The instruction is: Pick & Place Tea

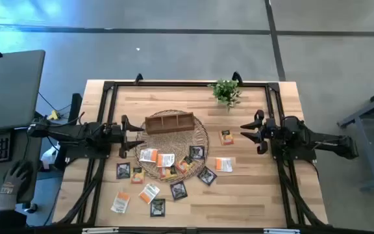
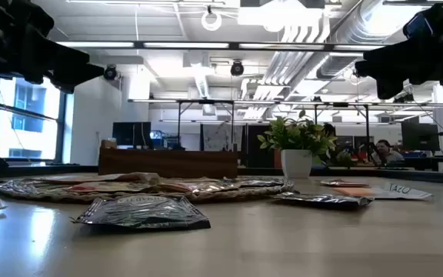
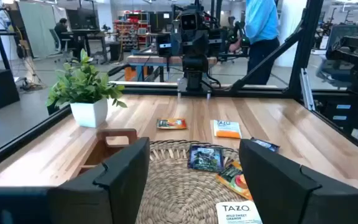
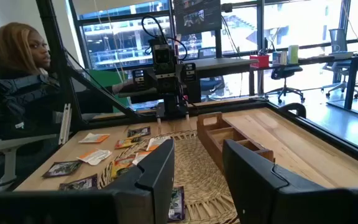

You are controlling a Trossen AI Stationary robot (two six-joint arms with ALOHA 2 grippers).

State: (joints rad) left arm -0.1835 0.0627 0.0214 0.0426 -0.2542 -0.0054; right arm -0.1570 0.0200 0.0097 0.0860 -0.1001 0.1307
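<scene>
The left gripper [image 1: 126, 138] hovers at the left edge of the round woven mat [image 1: 200, 133], its fingers [image 3: 120, 171] spread apart and holding nothing. The right gripper [image 1: 252, 132] waits well off the mat's right side, also released and empty, with an orange packet [image 1: 226, 137] lying just in front of it on the surface [image 1: 252, 195].

The tea packets [image 1: 166, 160] are scattered: several overlap one another on the near half of the mat, and others lie on the bare wood to the left and below, such as the dark one [image 1: 123, 171] and the white-and-orange one [image 1: 149, 192]. The wooden divided tray [image 1: 169, 121] sits on the far part of the mat, close to the left gripper.

The main risk is the flatness of the packets. They lie flush against wood or weave, so a descent that stops short would likely close on air, while one that goes too deep could jam the fingertips into the surface or snag the mat's weave and drag it. Where packets overlap, a pinch may lift two at once or flick a neighbour away. The foil-like dark packets look slippery and could slide out mid-carry. A low swing of the left arm could also nudge the tray. A person's gloved hand [image 1: 16, 184] rests near the left arm's base, outside the frame.
</scene>
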